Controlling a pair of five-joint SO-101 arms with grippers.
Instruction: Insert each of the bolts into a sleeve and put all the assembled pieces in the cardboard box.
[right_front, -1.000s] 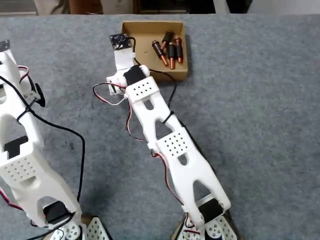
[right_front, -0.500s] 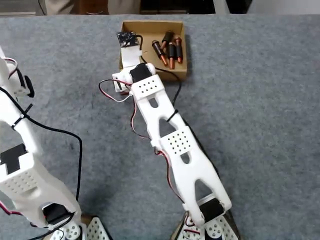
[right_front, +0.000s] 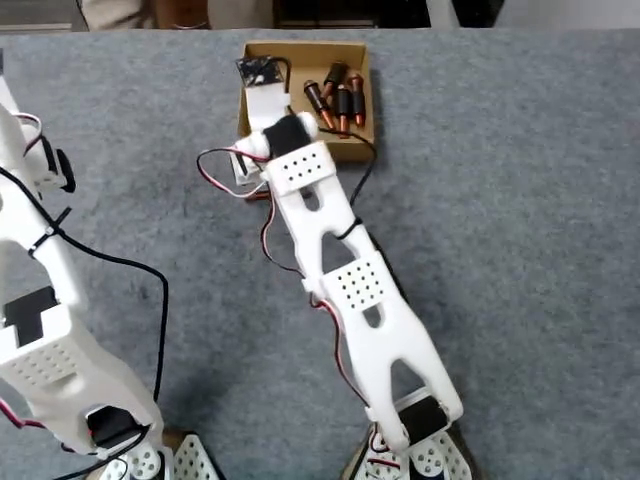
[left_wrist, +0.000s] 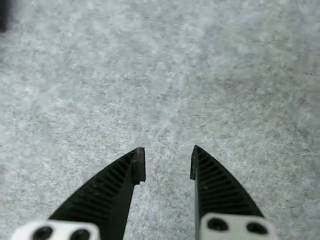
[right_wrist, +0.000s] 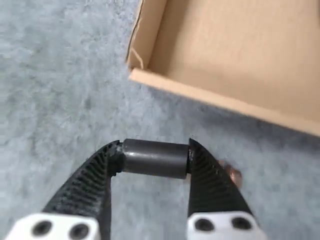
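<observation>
My right gripper (right_wrist: 154, 148) is shut on a dark sleeve (right_wrist: 152, 159), held crosswise, with a copper bolt lying apart on the carpet behind one finger. It hangs above the grey carpet just outside a corner of the cardboard box (right_wrist: 240, 55). From above, the right arm's wrist (right_front: 268, 95) covers the left part of the box (right_front: 320, 46), where several assembled pieces (right_front: 340, 100) lie along the right wall. My left gripper (left_wrist: 167, 162) is open over bare carpet with nothing between its fingers.
The left arm (right_front: 40, 250) stands along the table's left edge, its black cable (right_front: 150, 280) looping over the carpet. Red and white wires (right_front: 225, 170) hang beside the right arm's wrist. Open carpet stretches right of the box.
The right arm has risen a little and shifted slightly right, its wrist still at the box's left part. The left arm's upper end has shifted slightly left.
</observation>
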